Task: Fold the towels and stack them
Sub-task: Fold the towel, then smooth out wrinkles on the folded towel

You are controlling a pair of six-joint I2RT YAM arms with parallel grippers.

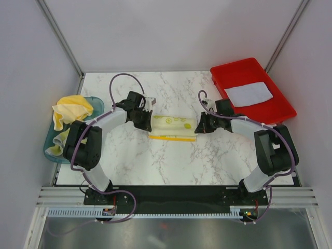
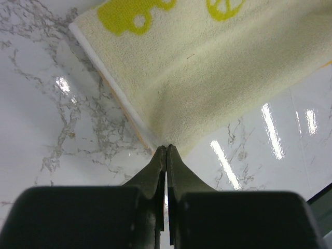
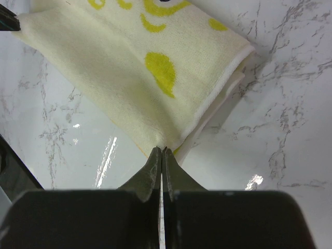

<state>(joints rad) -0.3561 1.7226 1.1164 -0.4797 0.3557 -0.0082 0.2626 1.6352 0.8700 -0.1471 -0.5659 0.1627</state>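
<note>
Left gripper (image 2: 166, 150) and right gripper (image 3: 162, 151) are both pressed shut, each nipping a corner of the printed towel (image 1: 174, 124). The left is at its 9 o'clock end, the right at 3 o'clock. The towel lies folded at the centre of the table (image 1: 129, 155).

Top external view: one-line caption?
Left end effector and right end effector pinch ends of printed towel; grey towel in red tray, yellow towel in teal tub.

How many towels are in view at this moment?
3: a printed towel mid-table; a pale towel lying in the red tray; a yellow towel heaped in the teal tub. That heap may hide more.
</note>
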